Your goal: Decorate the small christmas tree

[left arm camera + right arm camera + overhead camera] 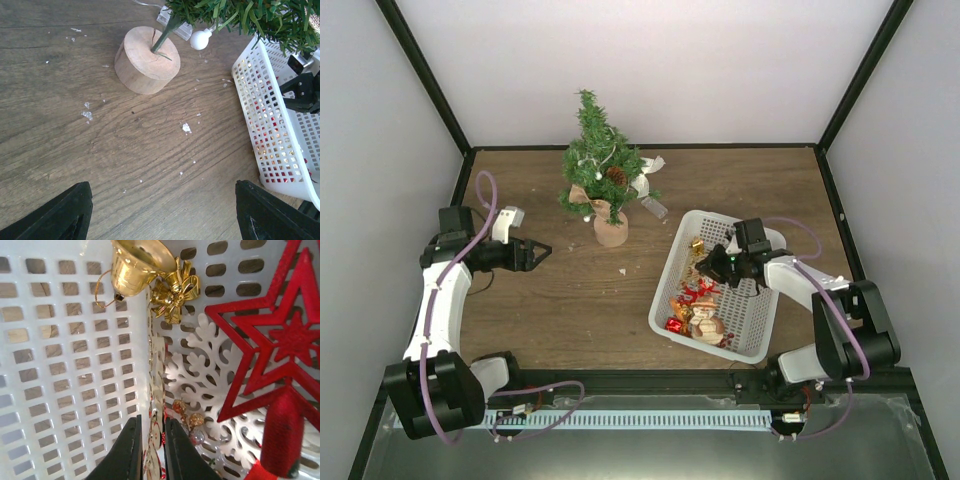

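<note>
The small christmas tree (pixel 600 165) stands at the back middle of the table on a round tan base (pixel 611 231); it carries a pine cone, a burlap bow and white balls. Its base (pixel 147 60) and a white ball (pixel 200 39) show in the left wrist view. My left gripper (pixel 542 250) is open and empty, well above bare wood left of the tree (pixel 165 215). My right gripper (pixel 708 265) is inside the white basket (pixel 668 272), shut on a thin gold flat ornament (pixel 156 390) that stands edge-on against the basket wall (pixel 65 340).
In the basket lie a gold bell (pixel 132 267) with a gold bow (pixel 172 295), a red star (pixel 280 340), a white snowflake (pixel 200 370), and a snowman figure (pixel 705 325). A small clear box (pixel 655 207) lies to the right of the tree. Black frame posts ring the table.
</note>
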Action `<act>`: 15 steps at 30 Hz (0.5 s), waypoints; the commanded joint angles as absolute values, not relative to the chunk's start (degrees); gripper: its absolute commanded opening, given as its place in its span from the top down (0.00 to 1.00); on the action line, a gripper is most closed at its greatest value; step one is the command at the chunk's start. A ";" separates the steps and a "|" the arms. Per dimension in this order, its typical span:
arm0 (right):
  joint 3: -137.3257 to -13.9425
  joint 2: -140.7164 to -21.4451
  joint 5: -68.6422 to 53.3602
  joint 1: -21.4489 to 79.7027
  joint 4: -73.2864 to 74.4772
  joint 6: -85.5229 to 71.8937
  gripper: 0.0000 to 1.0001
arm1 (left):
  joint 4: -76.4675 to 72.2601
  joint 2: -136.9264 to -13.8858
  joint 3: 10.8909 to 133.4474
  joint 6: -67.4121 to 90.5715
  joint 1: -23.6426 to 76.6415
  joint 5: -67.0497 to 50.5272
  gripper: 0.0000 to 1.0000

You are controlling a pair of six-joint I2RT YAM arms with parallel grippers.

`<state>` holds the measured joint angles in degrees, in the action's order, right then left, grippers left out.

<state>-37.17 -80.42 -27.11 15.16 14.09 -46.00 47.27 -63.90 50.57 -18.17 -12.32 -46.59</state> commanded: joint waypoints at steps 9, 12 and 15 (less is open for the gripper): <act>-34.69 -87.05 -31.48 15.38 3.21 -48.16 0.99 | 46.78 -63.28 51.42 -18.16 -12.04 -46.85 0.21; -32.58 -87.01 -33.69 15.16 -1.02 -49.18 0.99 | 46.76 -63.32 51.41 -18.12 -12.04 -46.93 0.21; -29.30 -84.75 -35.48 14.65 -5.82 -49.81 0.99 | 46.76 -63.28 51.42 -18.11 -12.04 -46.89 0.21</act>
